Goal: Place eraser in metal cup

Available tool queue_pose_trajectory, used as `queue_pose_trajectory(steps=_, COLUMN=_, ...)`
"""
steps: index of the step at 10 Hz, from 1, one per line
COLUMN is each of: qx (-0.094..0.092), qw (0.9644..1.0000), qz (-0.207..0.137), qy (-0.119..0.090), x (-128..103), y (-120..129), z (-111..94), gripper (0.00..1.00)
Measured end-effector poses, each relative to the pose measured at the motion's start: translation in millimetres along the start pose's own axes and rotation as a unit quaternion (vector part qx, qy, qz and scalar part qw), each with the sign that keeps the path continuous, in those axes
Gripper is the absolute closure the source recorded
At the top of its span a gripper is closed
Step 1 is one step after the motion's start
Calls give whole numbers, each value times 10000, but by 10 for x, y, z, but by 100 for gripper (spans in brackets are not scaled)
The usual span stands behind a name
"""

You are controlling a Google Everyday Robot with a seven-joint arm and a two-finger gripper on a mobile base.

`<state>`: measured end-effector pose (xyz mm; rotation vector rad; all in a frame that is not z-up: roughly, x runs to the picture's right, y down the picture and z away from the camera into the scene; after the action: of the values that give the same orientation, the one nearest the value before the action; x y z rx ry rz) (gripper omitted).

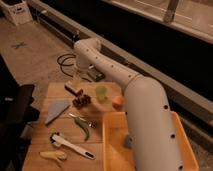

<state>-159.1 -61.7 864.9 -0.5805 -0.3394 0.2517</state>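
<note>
A white robot arm (145, 120) rises from the near right, crosses the scene in one thick sweep and bends at a high elbow beyond the far edge. From there it turns straight down, so the claw (75, 81) hangs over the far left corner of a wooden worktop (37, 142). The claw looks spread, with nothing between its fingers.

Directly beneath the claw, though I cannot tell whether they touch, lies the eraser (73, 90). It is a small block, dark on one face with a pale edge, lying flat on the wood. The vertical wrist over the block suggests a pick-up being lined up, with the fingers set to straddle it.

Just nearer than the eraser sits a dark reddish lump (81, 101). As I face the claw, a pale green cup (101, 93) stands to its right, and a small orange object (117, 102) lies beyond that. A yellow tray (107, 145) lies well apart at the near right, half covered by the forearm.

I cannot pick out the metal cup with any certainty; the arm may be hiding it.
</note>
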Motion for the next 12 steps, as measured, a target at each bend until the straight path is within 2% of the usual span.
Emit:
queue_pose_trajectory(steps=3, qx=21, qw=10000, qz=11, qy=26, x=-21, y=3, z=-5, gripper=35)
queue_pose_trajectory(steps=4, qx=39, qw=9999, qz=131, qy=-48, x=17, y=-19, z=4, gripper=35)
queue_pose_trajectory(steps=5, qx=-203, qw=9957, qz=677, qy=-606, x=214, y=-46, z=194, gripper=35)
queue_pose_trajectory(steps=7, qx=-405, qw=9905, qz=1000, qy=-848, x=65, y=-27, z=498, gripper=35)
queue_pose_trajectory(steps=10, qx=-479, qw=9872, qz=1201, qy=-933, x=-145, y=-7, z=772, gripper=35)
queue_pose_trajectory(steps=12, qx=-434, qw=9878, qz=1274, qy=-787, x=-203, y=-31, z=973, gripper=35)
